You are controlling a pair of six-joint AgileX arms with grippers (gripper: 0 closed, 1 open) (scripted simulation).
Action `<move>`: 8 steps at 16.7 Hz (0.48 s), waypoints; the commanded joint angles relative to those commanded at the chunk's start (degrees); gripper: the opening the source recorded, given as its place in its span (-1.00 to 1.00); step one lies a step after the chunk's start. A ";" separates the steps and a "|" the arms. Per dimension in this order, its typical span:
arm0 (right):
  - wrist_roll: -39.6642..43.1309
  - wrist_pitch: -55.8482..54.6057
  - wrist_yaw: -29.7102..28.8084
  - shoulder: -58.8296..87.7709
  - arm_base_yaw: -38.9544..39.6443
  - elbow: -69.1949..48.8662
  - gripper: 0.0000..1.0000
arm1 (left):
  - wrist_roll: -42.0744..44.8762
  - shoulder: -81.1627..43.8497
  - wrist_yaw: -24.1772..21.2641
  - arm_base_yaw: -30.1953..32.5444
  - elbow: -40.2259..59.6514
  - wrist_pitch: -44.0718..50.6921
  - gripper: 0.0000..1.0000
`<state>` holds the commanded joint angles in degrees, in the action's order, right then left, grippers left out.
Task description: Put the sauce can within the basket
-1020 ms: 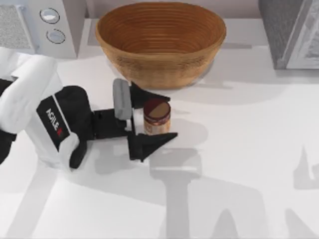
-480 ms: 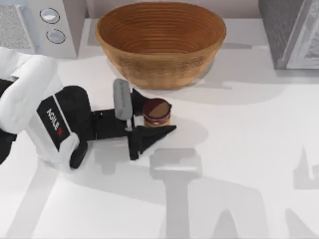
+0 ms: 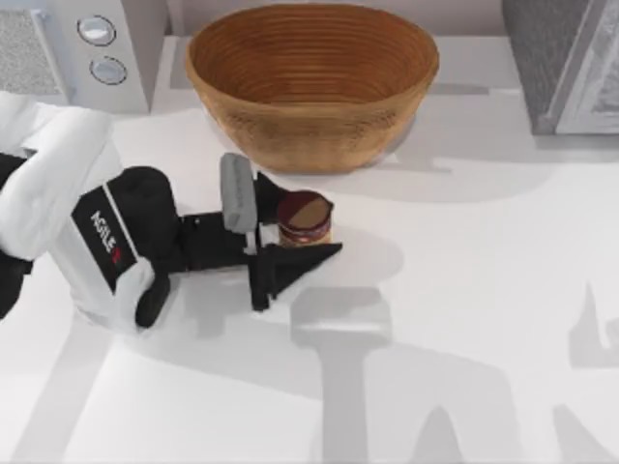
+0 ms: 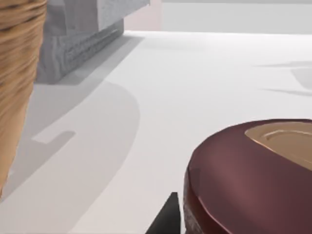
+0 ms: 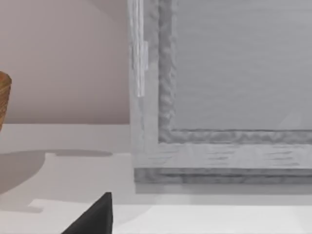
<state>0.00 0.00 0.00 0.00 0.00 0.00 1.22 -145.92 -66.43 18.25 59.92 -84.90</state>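
Can [image 3: 305,218] stands upright on the counter [image 3: 464,319], clamped between the left gripper's [image 3: 295,220] fingers [image 3: 290,263]. Basket [image 3: 311,82] is seen just behind it, toward the back, so the can must be lifted up and over the rim.

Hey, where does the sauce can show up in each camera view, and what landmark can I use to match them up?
Top view: the sauce can stands left of centre, just in front of the basket, between the left gripper fingers.
Left wrist view: the can's maroon top fills the lower right corner.
Right wrist view: the can is not in it.
Shared landmark: the basket, also at the edge of both wrist views.
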 joint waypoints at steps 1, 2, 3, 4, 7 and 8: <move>0.00 0.00 0.00 0.00 0.00 0.00 1.00 | 0.00 0.00 0.00 0.00 0.00 0.00 -1.00; 0.00 0.00 0.00 0.00 0.00 0.00 1.00 | 0.00 0.00 0.00 0.00 0.00 0.00 -1.00; 0.00 0.00 0.00 0.00 0.00 0.00 1.00 | 0.05 0.06 -0.03 -0.14 -0.07 0.02 -1.00; 0.00 0.00 0.00 0.00 0.00 0.00 1.00 | 0.06 0.13 -0.08 -0.16 -0.19 0.04 -1.00; 0.00 0.00 0.00 0.00 0.00 0.00 1.00 | 0.41 2.71 -1.36 -1.12 -3.36 0.56 -1.00; 0.00 0.00 0.00 0.00 0.00 0.00 1.00 | 0.64 4.39 -2.08 -1.80 -5.06 0.88 -1.00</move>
<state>0.00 0.00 0.00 0.00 0.00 0.00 1.87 -141.53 -68.51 16.45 54.86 -84.03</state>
